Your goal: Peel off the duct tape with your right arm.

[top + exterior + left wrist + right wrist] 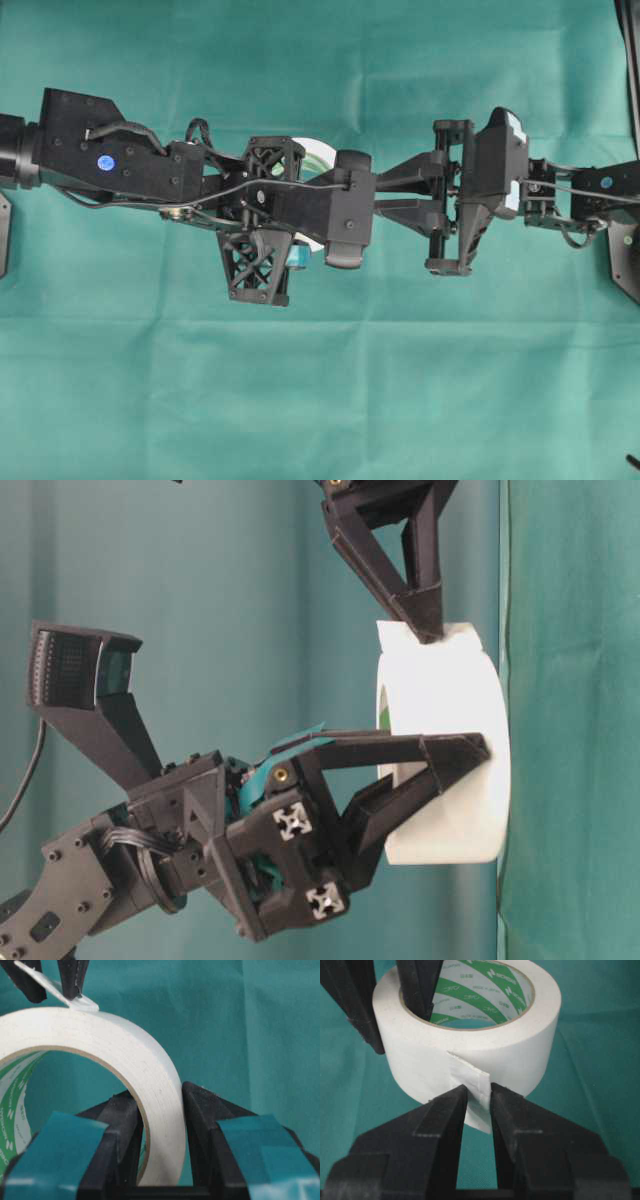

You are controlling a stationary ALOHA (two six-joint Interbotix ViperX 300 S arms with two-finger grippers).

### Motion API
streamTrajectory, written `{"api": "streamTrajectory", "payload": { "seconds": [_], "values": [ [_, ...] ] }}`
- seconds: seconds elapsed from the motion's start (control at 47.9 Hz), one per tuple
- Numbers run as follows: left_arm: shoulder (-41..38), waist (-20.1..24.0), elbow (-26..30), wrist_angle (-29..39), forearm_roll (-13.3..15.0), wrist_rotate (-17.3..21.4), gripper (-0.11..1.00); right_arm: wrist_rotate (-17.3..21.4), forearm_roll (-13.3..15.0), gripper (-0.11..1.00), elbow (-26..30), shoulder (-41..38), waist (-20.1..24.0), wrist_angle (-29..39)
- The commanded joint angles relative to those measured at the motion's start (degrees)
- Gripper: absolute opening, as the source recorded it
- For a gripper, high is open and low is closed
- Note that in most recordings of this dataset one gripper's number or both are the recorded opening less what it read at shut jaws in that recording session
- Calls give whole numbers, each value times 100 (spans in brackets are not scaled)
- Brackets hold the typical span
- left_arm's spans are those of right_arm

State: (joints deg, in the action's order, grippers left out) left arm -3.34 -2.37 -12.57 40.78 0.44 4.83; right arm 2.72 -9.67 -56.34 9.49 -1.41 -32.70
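The duct tape (520,1055), a wide white roll with green print inside its core, is held up above the green cloth. It also shows in the left wrist view (100,1035), the table-level view (445,695) and, mostly hidden under the arms, the overhead view (318,157). My left gripper (157,1092) is shut on the roll's wall, one finger inside the core and one outside. My right gripper (479,1091), with long pointed fingers, is at the roll's near side. Its jaws stand a narrow gap apart. The loose white strip end (479,1112) sticks out between the tips and touches them.
A green cloth (320,400) covers the table. The two arms meet over its middle (378,192). A black arm base stands at the right edge (625,255) and another black part at the left edge (4,235).
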Motion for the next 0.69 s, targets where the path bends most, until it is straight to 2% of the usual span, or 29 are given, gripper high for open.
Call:
{"api": "streamTrajectory", "payload": {
  "seconds": [0.0, 0.104, 0.669],
  "values": [
    [158, -105, 193, -53, 18, 18, 21, 9, 79, -5, 62, 44, 35, -70],
    [158, -97, 193, -44, 18, 18, 21, 9, 149, -5, 53, 44, 62, -70],
    [158, 35, 105, -44, 18, 18, 21, 9, 158, -5, -167, 202, 123, -70]
  ]
}}
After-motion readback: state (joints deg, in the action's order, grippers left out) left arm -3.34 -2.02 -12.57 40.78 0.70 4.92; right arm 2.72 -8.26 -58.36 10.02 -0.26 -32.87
